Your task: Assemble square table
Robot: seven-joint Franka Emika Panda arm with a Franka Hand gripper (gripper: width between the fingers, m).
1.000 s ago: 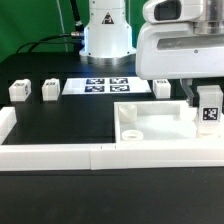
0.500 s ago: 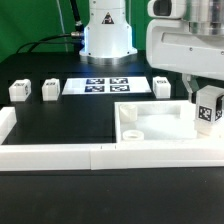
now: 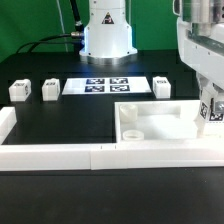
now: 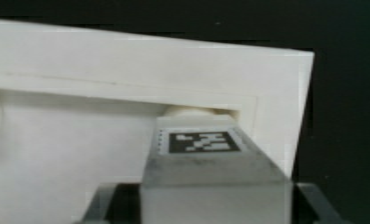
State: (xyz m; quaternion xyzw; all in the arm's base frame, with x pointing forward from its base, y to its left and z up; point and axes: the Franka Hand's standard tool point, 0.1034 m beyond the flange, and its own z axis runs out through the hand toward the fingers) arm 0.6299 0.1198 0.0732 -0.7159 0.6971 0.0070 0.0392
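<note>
Since the earlier frames the gripper (image 3: pixel 210 98) has been turned almost in place at the exterior view's right, where much of the white hand is cut off by the frame edge, and the tagged leg (image 3: pixel 211 113) has been turned along with it. The gripper is seen clamped on that leg: in the wrist view the dark fingers (image 4: pixel 114 206) are pressed against its two sides, with its tag turned toward the camera. The leg is held at the square tray (image 3: pixel 150 105), at the tray's edge on the exterior view's right and close to one inner corner of the raised rim; whether tray and leg touch cannot be told. The square tray is laid on the black tabletop (image 3: pixel 70 120), in the exterior view's right half, with its near side against the low white border wall (image 3: pixel 60 155). Farther back, a loose leg (image 3: pixel 18 90) and a second loose leg (image 3: pixel 50 90) are set toward the exterior view's left, and a third loose leg (image 3: pixel 162 87) is set just beside the marker board (image 3: pixel 108 86).
</note>
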